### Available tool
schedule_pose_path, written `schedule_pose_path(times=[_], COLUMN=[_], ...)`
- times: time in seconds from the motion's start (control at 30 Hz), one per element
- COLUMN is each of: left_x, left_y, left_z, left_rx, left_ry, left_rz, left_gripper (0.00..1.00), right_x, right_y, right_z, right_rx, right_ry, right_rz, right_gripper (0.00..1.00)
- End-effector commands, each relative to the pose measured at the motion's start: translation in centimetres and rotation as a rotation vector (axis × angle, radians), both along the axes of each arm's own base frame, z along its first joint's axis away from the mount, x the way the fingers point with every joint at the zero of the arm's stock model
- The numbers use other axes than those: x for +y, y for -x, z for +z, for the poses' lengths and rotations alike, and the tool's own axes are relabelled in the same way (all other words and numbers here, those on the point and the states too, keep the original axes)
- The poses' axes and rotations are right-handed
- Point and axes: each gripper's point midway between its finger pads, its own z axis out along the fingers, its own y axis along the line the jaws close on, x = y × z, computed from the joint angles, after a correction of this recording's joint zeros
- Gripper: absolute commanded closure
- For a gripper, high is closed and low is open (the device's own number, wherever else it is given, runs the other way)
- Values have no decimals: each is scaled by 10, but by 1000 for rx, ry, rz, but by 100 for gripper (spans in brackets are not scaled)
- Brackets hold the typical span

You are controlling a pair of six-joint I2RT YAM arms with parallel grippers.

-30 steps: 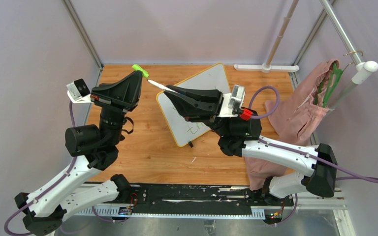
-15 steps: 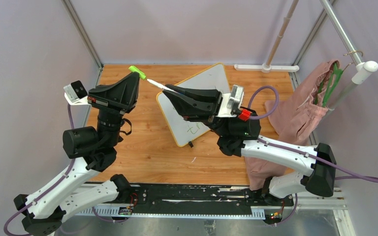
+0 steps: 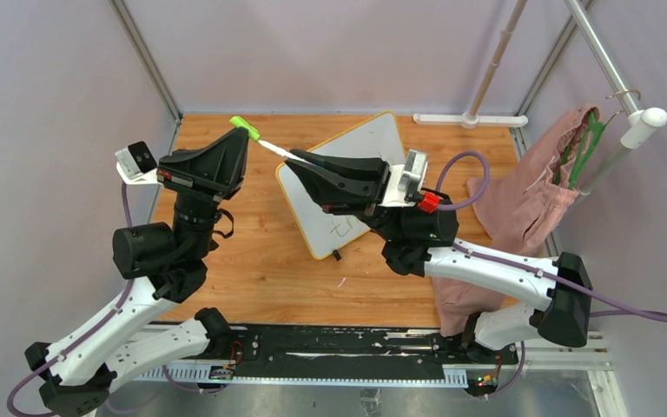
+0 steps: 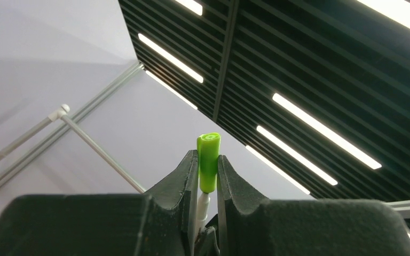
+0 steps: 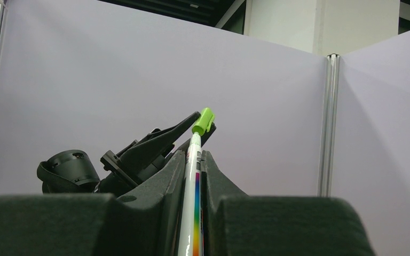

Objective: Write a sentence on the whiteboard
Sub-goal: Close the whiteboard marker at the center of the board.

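Note:
The whiteboard point(image 3: 366, 143) lies tilted on the wooden table, its yellow rim showing. Only a few green strokes of the sentence point(image 3: 343, 228) show; my right arm hides the rest. Above the board's left corner, my right gripper point(image 3: 300, 157) point(image 5: 194, 157) is shut on a white marker point(image 3: 276, 149) point(image 5: 191, 202) with a rainbow stripe, pointing up-left. My left gripper point(image 3: 244, 133) point(image 4: 208, 166) is shut on the green cap point(image 3: 245, 127) point(image 4: 209, 159). The cap point(image 5: 204, 121) sits at the marker's tip, and the white marker point(image 4: 204, 205) shows just below it.
A pink cloth point(image 3: 530, 204) hangs on a green hanger point(image 3: 584, 148) at the right edge. A rack pole point(image 3: 497, 56) stands on a white base point(image 3: 469, 120) at the back. Bare wooden table point(image 3: 260, 261) lies in front of the board.
The gap between the green cap and the marker's tip has closed; they now meet. Both arms shifted only slightly.

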Motion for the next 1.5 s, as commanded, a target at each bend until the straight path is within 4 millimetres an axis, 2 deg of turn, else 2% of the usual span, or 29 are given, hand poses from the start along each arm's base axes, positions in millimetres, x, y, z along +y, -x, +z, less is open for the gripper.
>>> schedule_pose_path(times=[0.0, 0.47, 0.67, 0.83, 1.2, 1.47], left_x=[-1, 4, -5, -22, -38, -45], left_y=[1, 5, 7, 16, 10, 4], left_z=[2, 4, 4, 10, -3, -10], left_rx=[-10, -19, -33, -81, -49, -24], left_ry=[4, 4, -14, -58, -80, -87], left_rz=[-11, 2, -40, -114, -173, -189], left_gripper=[100, 100, 100, 100, 100, 100], right_x=[-11, -13, -7, 0, 12, 24], right_y=[7, 5, 3, 2, -11, -11], right_z=[23, 21, 21, 18, 5, -4], right_rx=[-26, -25, -24, -21, -93, -179], right_ry=[-74, -74, -59, -33, 36, 67], right_rz=[-10, -25, -23, -18, -178, -301], right_gripper=[100, 100, 100, 100, 100, 100])
